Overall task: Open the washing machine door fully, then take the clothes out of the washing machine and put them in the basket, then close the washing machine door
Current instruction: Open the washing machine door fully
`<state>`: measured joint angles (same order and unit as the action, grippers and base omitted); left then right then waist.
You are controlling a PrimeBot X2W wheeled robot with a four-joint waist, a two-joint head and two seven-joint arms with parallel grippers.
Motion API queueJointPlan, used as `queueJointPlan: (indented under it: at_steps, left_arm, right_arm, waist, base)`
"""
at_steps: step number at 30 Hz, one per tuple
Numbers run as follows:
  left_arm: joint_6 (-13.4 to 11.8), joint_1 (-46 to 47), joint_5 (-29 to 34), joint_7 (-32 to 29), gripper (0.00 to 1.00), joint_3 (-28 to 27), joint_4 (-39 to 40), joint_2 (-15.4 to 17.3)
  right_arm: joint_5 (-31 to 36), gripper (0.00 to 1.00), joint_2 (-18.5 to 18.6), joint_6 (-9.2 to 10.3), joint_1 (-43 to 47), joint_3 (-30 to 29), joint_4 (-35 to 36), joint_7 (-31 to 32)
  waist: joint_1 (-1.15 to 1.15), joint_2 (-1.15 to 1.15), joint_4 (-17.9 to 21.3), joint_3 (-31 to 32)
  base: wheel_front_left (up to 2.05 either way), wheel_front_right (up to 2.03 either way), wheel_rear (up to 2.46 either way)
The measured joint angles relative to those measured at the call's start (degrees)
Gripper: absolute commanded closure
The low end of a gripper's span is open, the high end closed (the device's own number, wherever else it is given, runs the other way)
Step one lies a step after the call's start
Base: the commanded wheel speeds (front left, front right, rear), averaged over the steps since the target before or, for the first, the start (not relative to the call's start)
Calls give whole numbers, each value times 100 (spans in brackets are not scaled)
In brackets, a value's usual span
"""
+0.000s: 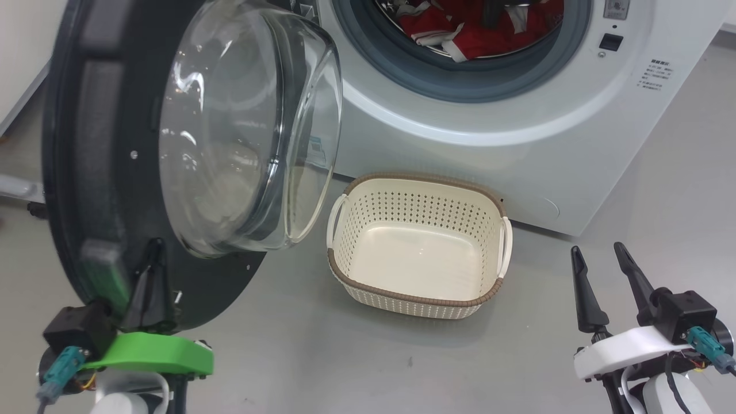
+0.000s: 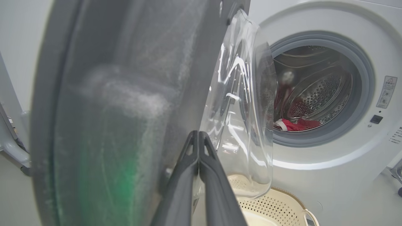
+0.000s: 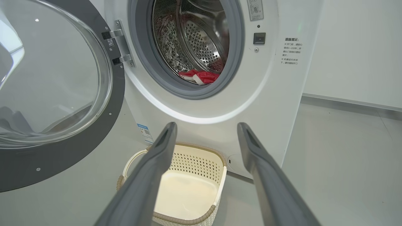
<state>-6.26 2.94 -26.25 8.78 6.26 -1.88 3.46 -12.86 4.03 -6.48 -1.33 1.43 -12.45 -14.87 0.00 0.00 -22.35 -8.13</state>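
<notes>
Head view: black-rimmed round glass door [image 1: 69,172] open.
Left gripper [image 1: 154,247]: fingers pressed together at door rim.
Right gripper [image 1: 598,248]: fingers wide, empty.

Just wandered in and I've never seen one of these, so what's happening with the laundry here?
A two-armed robot is about to unload a washing machine. The washing machine door is swung open, and the left hand, fingers shut, sits against its lower edge, apparently pushing it wider. The right hand hangs open and empty near the basket, which stands empty on the floor. The red clothes lie in the drum, not yet taken out.
</notes>
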Motion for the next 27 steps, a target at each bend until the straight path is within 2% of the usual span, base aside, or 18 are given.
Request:
queueJointPlan:
  at_steps: [21, 27]
  left_arm:
    - [-25, 410, -166, 439, 100, -1315, -592, -40]
    - [-49, 560, -176, 454, 100, -1541, -806, -34]
  right_arm:
    - [157, 0, 158, -21, -236, -47, 94, 0]
    - [157, 0, 178, -48, -294, -48, 90, 0]
  waist:
    - [0, 0, 92, -534]
    - [0, 0, 100, -582]
  base:
    - [0, 0, 0]
    - [0, 0, 0]
